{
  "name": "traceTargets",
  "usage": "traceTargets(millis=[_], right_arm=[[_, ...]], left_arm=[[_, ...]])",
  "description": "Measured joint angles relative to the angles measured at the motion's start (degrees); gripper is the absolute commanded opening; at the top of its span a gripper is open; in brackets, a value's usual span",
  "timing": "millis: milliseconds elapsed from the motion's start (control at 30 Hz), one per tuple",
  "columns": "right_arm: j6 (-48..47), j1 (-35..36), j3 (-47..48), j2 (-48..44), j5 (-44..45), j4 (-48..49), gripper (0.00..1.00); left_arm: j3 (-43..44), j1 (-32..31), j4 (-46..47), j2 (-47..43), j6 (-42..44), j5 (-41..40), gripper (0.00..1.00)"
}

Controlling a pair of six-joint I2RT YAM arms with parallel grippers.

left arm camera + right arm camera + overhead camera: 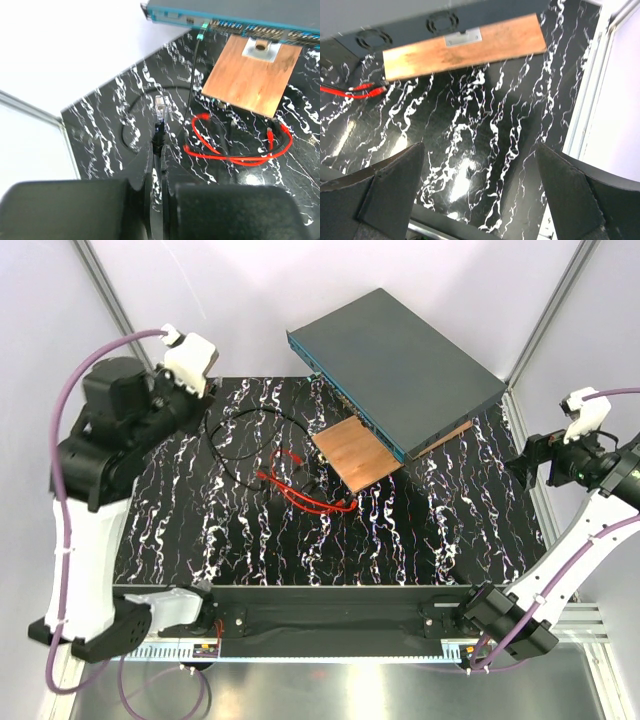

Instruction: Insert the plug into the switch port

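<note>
1. We see the left gripper [158, 155] with its fingers pressed together on the thin black cable [158, 137]. It grips just behind the cable's clear connector [160, 106], which stands up past the fingertips above the table [450, 530].
2. The right gripper [480, 195] is spread wide with nothing between its fingers, hanging over bare marbled surface at the table's right side.
3. The red cable [310, 502] lies loosely coiled on the table, just in front of the wooden board [355, 450] and untouched by either arm.
4. The plug [270, 133] is held up in the left gripper, well above the table. It is too small for us to make out its detail.
5. The switch [400, 360] sits at the back, angled, with its front edge resting on the board.
6. The switch port [260, 31] row runs along the teal front face, well apart from the plug.
7. At the left end of that row, a black lead is seated with a green glow at its connector.
</note>
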Motion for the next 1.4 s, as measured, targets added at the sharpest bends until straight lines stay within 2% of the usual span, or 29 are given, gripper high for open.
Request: traceTargets(millis=[267,367,533,633,800,867,933,1033,1167,1300,1400], right_arm=[[3.1,0.0,7.2,0.0,-4.2,0.0,1.00],[5.0,0.4,11.4,0.1,-7.4,0.0,1.00],[12.2,5.4,15.6,0.1,-16.4,0.3,1.00],[25.6,11.4,11.7,-2.0,-21.2,5.8,0.98],[57.6,23.2,-4.0,-8.2,-23.1,34.5,0.92],[65.0,28.8,-4.6,-6.8,-22.0,40.0,0.90],[68.3,36.0,-3.5,-3.6,-19.6,42.9,0.89],[72.3,41.7,-3.3,1.1,-17.3,47.0,0.87],[72.9,47.6,-0.4,9.3,-11.6,46.2,0.83],[69.0,56.0,5.6,15.3,-7.1,42.8,0.78],[62.7,63.6,10.5,18.0,-4.1,40.1,0.76]], left_arm=[[1.0,-0.8,3.2,-4.9,5.9,-0.4,0.00],[0.5,-0.9,4.6,-5.9,7.0,2.5,0.00],[-12.9,-0.9,8.1,-11.2,5.9,14.1,0.00],[-22.0,-0.9,9.4,-12.5,3.8,21.5,0.00],[-31.6,-2.1,14.3,-10.9,-0.9,27.4,0.00],[-33.2,-2.9,16.3,-10.4,-2.3,28.9,0.00],[-33.9,-4.0,18.3,-10.3,-3.4,30.3,0.00],[-34.6,-5.1,21.1,-10.4,-4.2,31.2,0.00],[-36.0,-5.8,23.8,-10.4,-4.2,32.1,0.00],[-36.2,-5.9,23.8,-10.1,-3.5,35.1,0.00],[-36.2,-5.9,23.7,-9.4,-3.6,37.9,0.00]])
